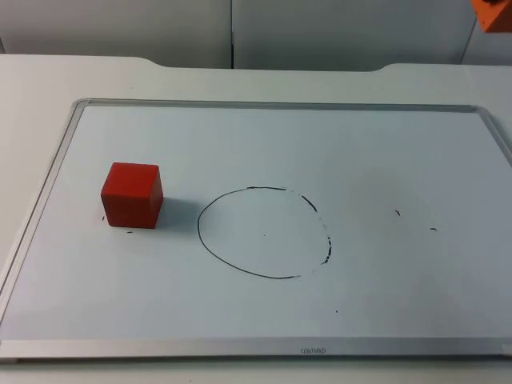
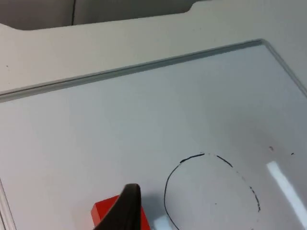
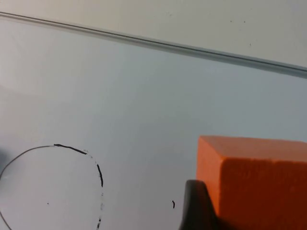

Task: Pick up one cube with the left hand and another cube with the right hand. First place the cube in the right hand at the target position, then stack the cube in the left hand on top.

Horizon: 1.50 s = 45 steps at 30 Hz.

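A red cube (image 1: 132, 194) rests on the left part of the whiteboard (image 1: 376, 152), left of a hand-drawn black circle (image 1: 264, 189). In the left wrist view my left gripper (image 2: 125, 213) hovers well above the red cube (image 2: 106, 210), with the circle (image 2: 192, 157) off to one side. An orange cube (image 1: 494, 12) hangs high above the board's far right corner. My right gripper (image 3: 230, 211) is shut on this orange cube (image 3: 259, 182), and one black fingertip (image 3: 196, 206) presses against its side. The circle (image 3: 72, 149) lies on the board below it.
The whiteboard has a thin metal frame (image 1: 280, 105) and lies on the white table (image 1: 48, 80). A grey partition wall (image 1: 232, 32) stands behind. A few small pen marks (image 1: 397, 213) dot the board right of the circle.
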Each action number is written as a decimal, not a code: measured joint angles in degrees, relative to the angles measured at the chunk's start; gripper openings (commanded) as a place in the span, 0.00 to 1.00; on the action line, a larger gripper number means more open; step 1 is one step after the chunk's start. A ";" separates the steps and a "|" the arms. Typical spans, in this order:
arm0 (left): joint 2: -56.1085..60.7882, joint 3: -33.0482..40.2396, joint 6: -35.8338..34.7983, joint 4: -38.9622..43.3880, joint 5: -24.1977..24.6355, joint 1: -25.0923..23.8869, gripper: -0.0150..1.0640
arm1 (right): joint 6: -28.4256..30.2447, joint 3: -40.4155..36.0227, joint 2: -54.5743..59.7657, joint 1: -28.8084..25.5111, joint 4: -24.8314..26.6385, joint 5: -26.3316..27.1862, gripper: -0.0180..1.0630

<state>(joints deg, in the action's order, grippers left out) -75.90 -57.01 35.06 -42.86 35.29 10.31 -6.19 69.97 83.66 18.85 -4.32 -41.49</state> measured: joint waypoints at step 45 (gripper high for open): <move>-44.22 -21.21 -53.53 46.86 7.81 12.71 0.98 | 3.88 0.00 0.00 0.00 -0.14 1.15 0.01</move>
<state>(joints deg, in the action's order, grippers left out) -120.13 -78.22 -18.47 3.99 43.10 23.02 -2.30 69.97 83.66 18.85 -4.46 -40.34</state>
